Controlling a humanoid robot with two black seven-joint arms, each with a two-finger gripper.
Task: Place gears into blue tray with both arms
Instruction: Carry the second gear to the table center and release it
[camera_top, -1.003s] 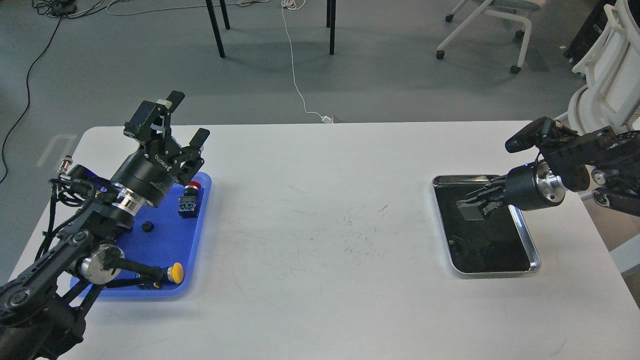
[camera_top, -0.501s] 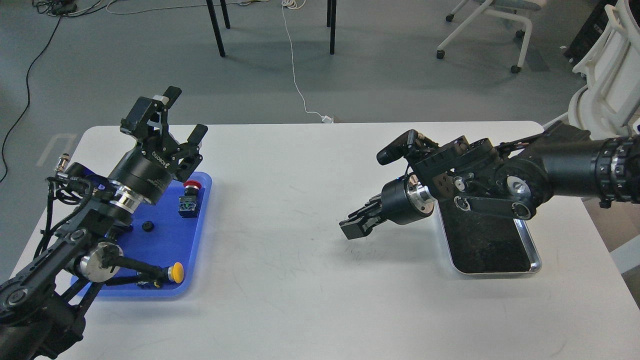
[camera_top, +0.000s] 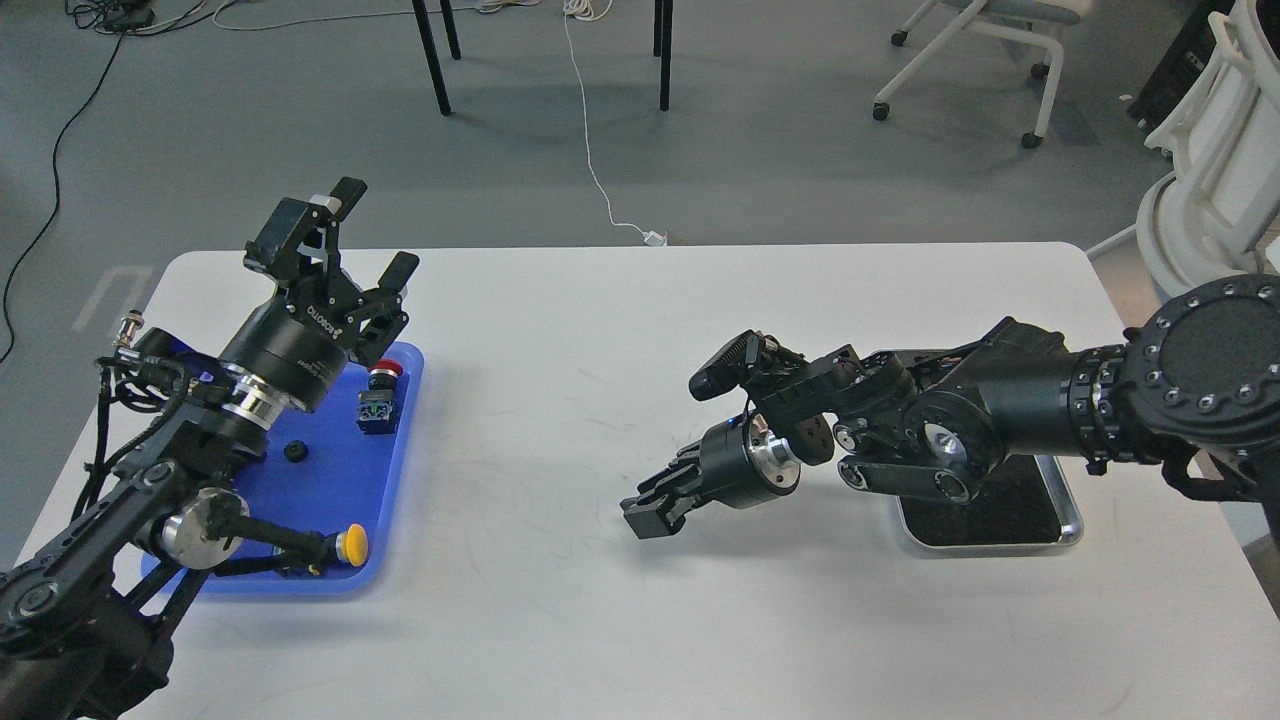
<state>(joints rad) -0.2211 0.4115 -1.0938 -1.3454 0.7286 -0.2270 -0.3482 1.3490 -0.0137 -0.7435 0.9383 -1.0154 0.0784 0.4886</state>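
One small black gear lies on the blue tray at the table's left side. My left gripper is open, raised above the tray's far edge and pointing up and away, with nothing between its fingers. Stretched low over the middle of the table, my right gripper points left toward the tray and stays well short of it. Its fingers look pressed together. Whether a gear sits between them cannot be seen.
A red-capped push-button switch and a yellow-capped one also lie on the blue tray. A steel tray with a black liner sits at the right, mostly behind my right arm. Chair and table legs stand beyond the white table.
My right gripper left the steel tray and swept left across the table to the middle. The left arm barely moved.
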